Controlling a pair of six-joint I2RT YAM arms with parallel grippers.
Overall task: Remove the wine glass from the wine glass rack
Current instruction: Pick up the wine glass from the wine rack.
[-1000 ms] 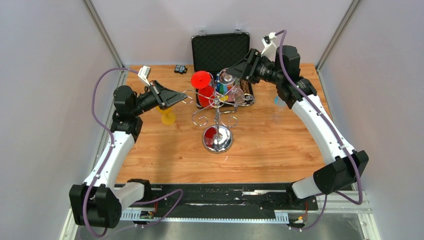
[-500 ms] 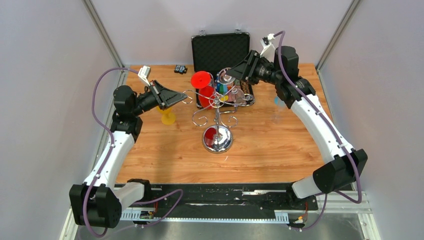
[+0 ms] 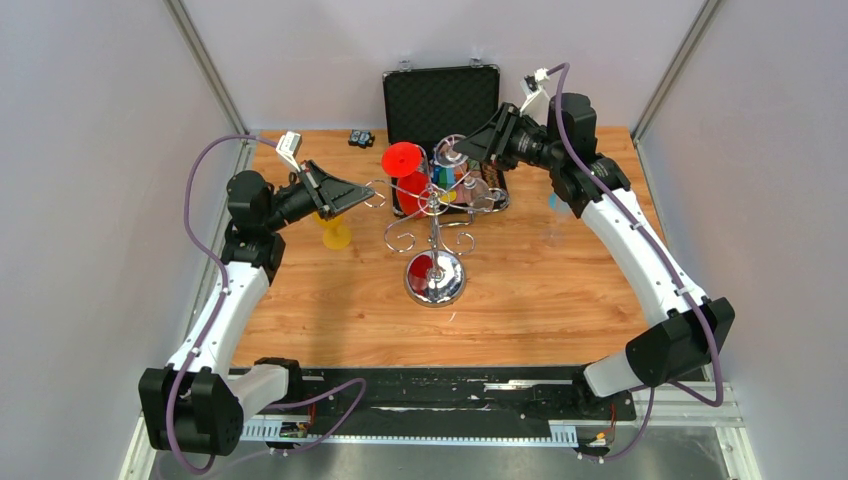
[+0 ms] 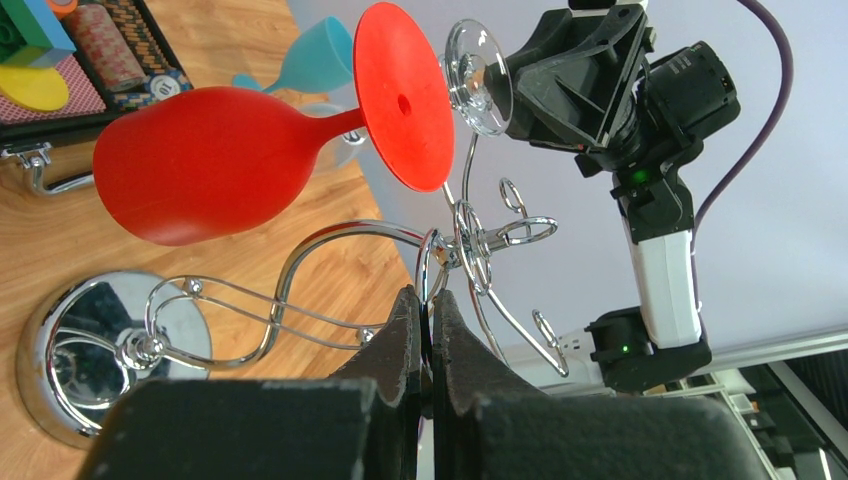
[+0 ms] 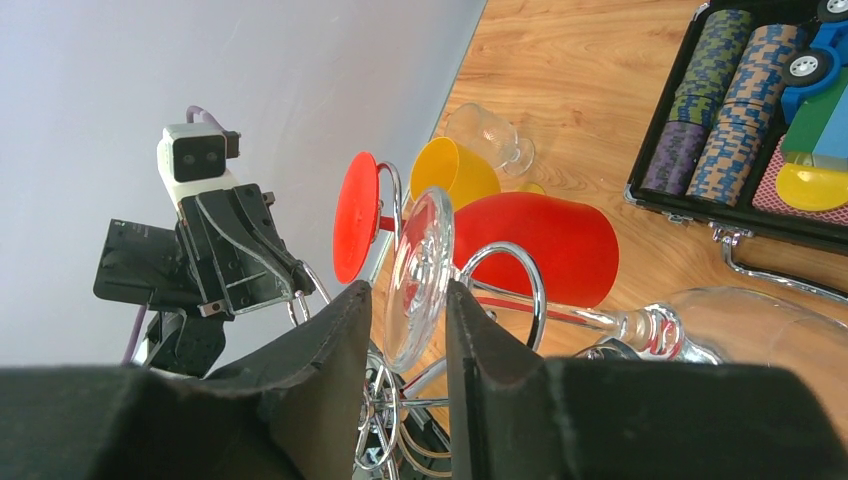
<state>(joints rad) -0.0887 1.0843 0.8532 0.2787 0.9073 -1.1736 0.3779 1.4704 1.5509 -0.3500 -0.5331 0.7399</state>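
From my right wrist view, the right gripper point(image 5: 404, 335) was closing on the round foot of the clear wine glass point(image 5: 640, 325), which hung on the wine glass rack point(image 3: 434, 225), stem level, bowl toward the chip case point(image 5: 760, 130). All three views showed the left gripper point(image 4: 426, 335) clamped on a rack wire.

Chrome wine glass rack point(image 3: 434, 240) mid-bench point(image 3: 540, 300), 2 grippers flanking: left gripper point(image 3: 372, 193), right gripper point(image 3: 450, 153) at clear wine glass point(image 3: 452, 152).
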